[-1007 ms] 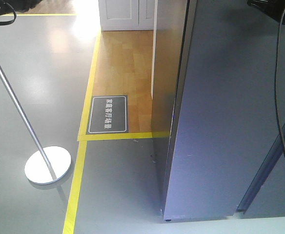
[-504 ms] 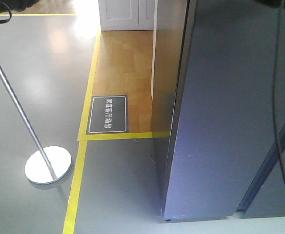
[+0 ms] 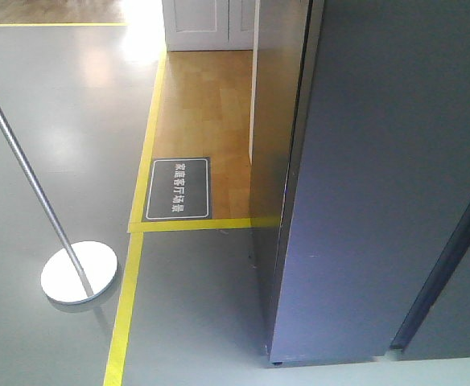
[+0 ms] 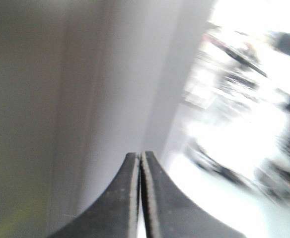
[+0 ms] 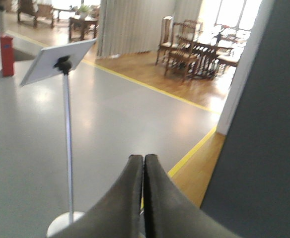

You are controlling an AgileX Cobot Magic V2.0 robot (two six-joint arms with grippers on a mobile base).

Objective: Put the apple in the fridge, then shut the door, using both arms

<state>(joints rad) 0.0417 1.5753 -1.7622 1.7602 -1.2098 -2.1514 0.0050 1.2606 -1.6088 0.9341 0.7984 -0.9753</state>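
The fridge [image 3: 364, 201] fills the right of the front view as tall dark grey panels. Its door [image 3: 460, 314] lies flush with the front, and none of the white inside shows. No apple appears in any view. Neither gripper shows in the front view. My left gripper [image 4: 140, 154] is shut with nothing between its fingers, close to a blurred grey surface [image 4: 60, 99]. My right gripper [image 5: 143, 157] is also shut and empty, with the fridge's dark grey side [image 5: 264, 129] just to its right.
A sign stand with a round white base [image 3: 78, 272] and slanted pole stands on the grey floor at left; its board [image 5: 55, 60] shows in the right wrist view. Yellow floor tape [image 3: 126, 305] borders a wooden floor patch with a dark label [image 3: 178, 188]. Chairs and tables [image 5: 194, 52] stand far off.
Dark cables and arm parts at the top left and right edge of the front view have moved out of it. The fridge and stand have not moved.
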